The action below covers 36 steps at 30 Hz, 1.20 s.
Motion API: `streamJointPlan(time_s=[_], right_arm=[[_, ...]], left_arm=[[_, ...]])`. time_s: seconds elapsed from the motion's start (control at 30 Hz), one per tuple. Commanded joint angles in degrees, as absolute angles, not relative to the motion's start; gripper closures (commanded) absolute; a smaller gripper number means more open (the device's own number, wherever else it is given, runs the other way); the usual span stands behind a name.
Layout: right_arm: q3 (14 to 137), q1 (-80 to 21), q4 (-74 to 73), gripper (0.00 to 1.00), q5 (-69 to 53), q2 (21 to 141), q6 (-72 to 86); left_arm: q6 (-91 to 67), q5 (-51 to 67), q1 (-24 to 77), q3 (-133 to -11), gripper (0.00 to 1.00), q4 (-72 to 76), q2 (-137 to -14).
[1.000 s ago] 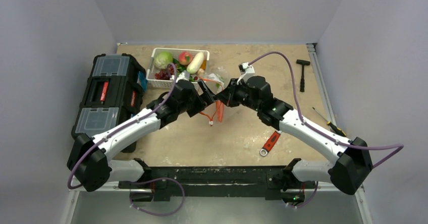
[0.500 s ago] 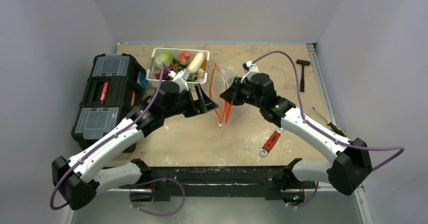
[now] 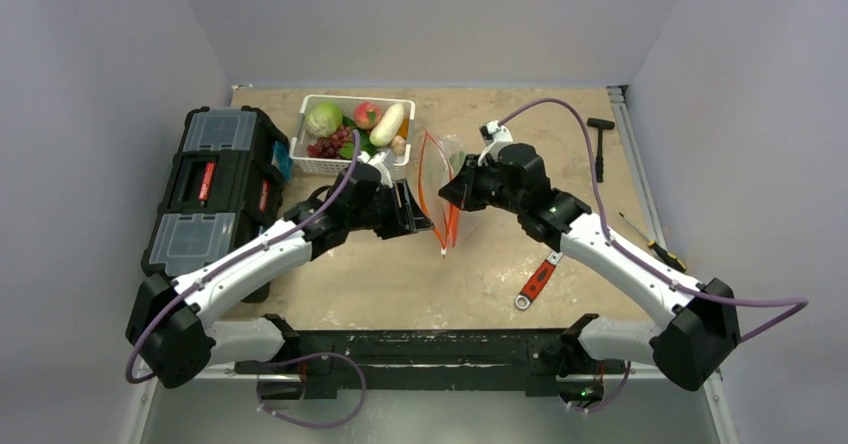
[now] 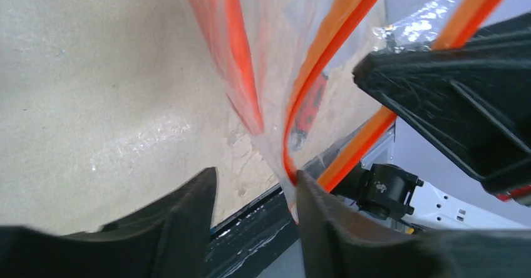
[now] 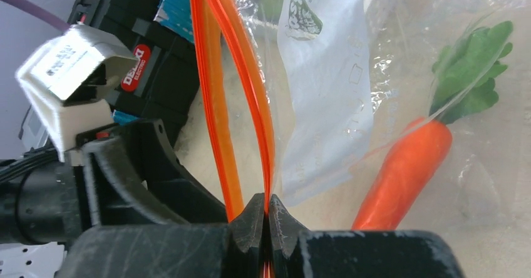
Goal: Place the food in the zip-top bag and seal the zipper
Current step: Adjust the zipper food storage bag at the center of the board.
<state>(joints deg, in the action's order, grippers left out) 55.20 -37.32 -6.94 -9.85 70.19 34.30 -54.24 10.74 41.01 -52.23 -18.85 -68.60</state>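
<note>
Zip-top bag: The clear zip-top bag (image 3: 440, 169) is sitting between the two arms over the counter (image 3: 400, 284), and its mouth is gaping open.
Zipper: The orange-red zipper (image 5: 241, 96) is running along the bag's mouth. Its two strips are standing apart for most of the way and are coming close together at the ends of the mouth, away from the right jaws.
Right gripper: The right gripper (image 5: 267, 206) is clenching its jaws tight on one strip of the zipper near the middle of the bag's mouth.
Left gripper: The left gripper (image 4: 253, 187) is hovering at the bag's left side. Its jaws are standing apart but closing, and a corner of the bag is poking in between them and brushing just one finger.
Carrot: An orange carrot (image 5: 401, 171) with green leaves (image 5: 473, 71) is showing through the bag's clear side and is looking like it is inside.
Other food: A green cabbage (image 3: 324, 120), pink peach (image 3: 367, 114), white radish (image 3: 388, 124) and dark grapes (image 3: 328, 146) are lying in the white basket (image 3: 355, 98) just left of the bag.
Hard to see: Both wrist views are cutting off the bag's bottom. The left wrist view is looking blurry up close. I cannot tell if the bag is touching the counter.
Other things: A black toolbox (image 3: 215, 184) is sitting well left of the bag. A red-handled wrench (image 3: 537, 282), a hammer (image 3: 599, 144) and a screwdriver (image 3: 650, 244) are lying to the bag's right.
</note>
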Motion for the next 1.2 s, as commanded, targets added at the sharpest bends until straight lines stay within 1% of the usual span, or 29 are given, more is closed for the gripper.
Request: streamJointPlan(time_s=[0.0,0.07,0.13,0.17,0.2,0.23,0.27,0.33,0.4,0.5,0.57,0.67,0.73,0.77,0.87,0.93,0.97,1.07,1.13,1.17], right_arm=[[59.92,-37.29,-11.45,1.0,-7.43,67.77,30.75],[63.57,-37.35,-16.54,1.0,-6.69,68.44,27.57],[66.02,-37.31,-19.88,1.0,-5.86,68.2,25.93],[66.92,-37.35,-21.24,1.0,-5.49,67.92,25.55],[68.1,-37.31,-22.8,1.0,-5.27,67.72,25.5],[69.42,-37.35,-24.54,1.0,-5.13,67.77,25.01],[70.46,-37.35,-26.15,1.0,-5.21,67.95,24.53],[73.46,-37.38,-30.5,1.0,-4.98,68.62,22.56],[77.25,-37.92,-37.95,1.0,-3.46,69.94,19.52],[82.2,-38.89,-46.03,1.0,-0.08,70.71,16.84],[84.49,-38.98,-49.07,1.0,-0.17,71.8,15.87],[86.5,-39.02,-49.22,1.0,0.39,76.52,15.52],[87.53,-38.77,-47.31,1.0,2.06,81.57,14.55],[90.08,-38.76,-49.12,1.0,4.41,84.84,14.74],[93.26,-38.74,-51.91,1.0,7.78,90.03,14.32],[94.14,-39.67,-53.0,1.0,6.34,88.44,14.58],[93.99,-40.29,-52.43,1.0,4.82,86.54,14.76],[88.48,-40.86,-43.9,1.0,-3.75,79.06,16.71],[85.43,-40.84,-39.92,1.0,-6.98,79.86,17.6],[84.95,-40.87,-39.43,1.0,-6.93,81.53,17.43]], left_arm=[[-52.46,14.48,41.78,-54.18,0.59,-13.43,-70.63],[-51.39,15.0,42.01,-55.43,0.71,-14.26,-71.49],[-50.06,15.45,42.1,-57.71,0.75,-15.98,-72.06],[-49.34,15.61,42.1,-58.62,0.8,-16.88,-72.22],[-48.77,15.71,42.18,-59.45,0.82,-17.56,-72.34],[-48.43,15.96,42.11,-60.09,0.89,-17.85,-72.35],[-48.34,16.69,42.1,-60.57,0.99,-17.85,-72.41],[-50.19,19.98,42.29,-60.99,1.0,-16.47,-71.88],[-54.87,24.64,43.15,-60.66,1.0,-12.52,-70.56],[-66.36,29.94,45.35,-58.4,1.0,-3.91,-67.93],[-74.32,30.33,46.28,-55.97,1.0,0.77,-65.96],[-82.76,28.44,45.72,-52.15,1.0,1.35,-64.65],[-84.32,28.64,43.04,-51.08,1.0,0.19,-66.12],[-84.77,29.29,41.58,-50.65,1.0,0.53,-67.29],[-87.43,32.4,39.74,-49.18,1.0,7.06,-71.04],[-88.36,32.83,41.38,-49.13,1.0,9.34,-70.05],[-87.27,31.58,42.49,-49.57,1.0,7.66,-68.55],[-81.86,22.51,43.8,-49.61,1.0,-5.76,-62.95],[-82.25,18.9,41.11,-45.33,1.0,-6.91,-62.1],[-83.99,20.63,39.06,-42.13,1.0,-2.97,-63.05]])
